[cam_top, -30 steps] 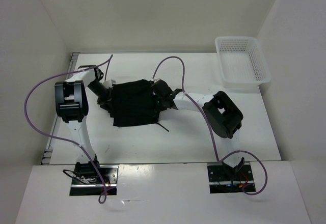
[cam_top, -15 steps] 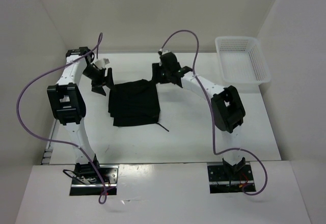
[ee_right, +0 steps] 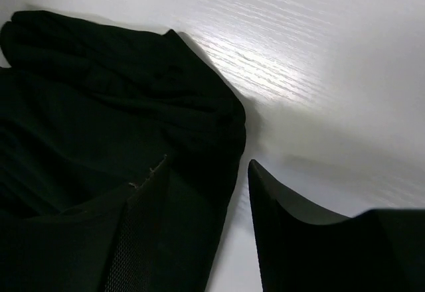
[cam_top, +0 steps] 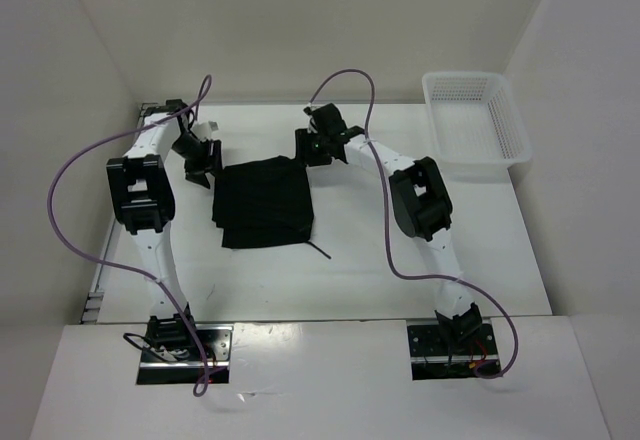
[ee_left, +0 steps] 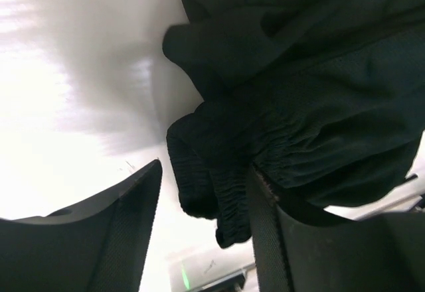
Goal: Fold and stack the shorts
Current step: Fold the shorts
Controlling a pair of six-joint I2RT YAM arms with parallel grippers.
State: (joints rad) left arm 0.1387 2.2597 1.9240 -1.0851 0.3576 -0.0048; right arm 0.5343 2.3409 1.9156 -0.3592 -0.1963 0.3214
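The black shorts (cam_top: 263, 205) lie folded in a flat rectangle at the table's middle, their thin drawstring (cam_top: 320, 251) trailing off the near right corner. My left gripper (cam_top: 200, 160) hovers just off the far left corner, open. In the left wrist view the gathered waistband (ee_left: 219, 186) sits between the spread fingers (ee_left: 126, 232), with bare table showing beside it. My right gripper (cam_top: 308, 150) hangs open at the far right corner. In the right wrist view the shorts (ee_right: 80, 106) lie under the left finger, and white table shows in the gap of the gripper (ee_right: 207, 166).
A white mesh basket (cam_top: 475, 125) stands at the far right corner of the table. White walls close in the table at the back and both sides. Purple cables loop above each arm.
Both grippers have let go of the shorts and opened. Both arms drew back toward the far side. The shorts now lie folded and uncovered.
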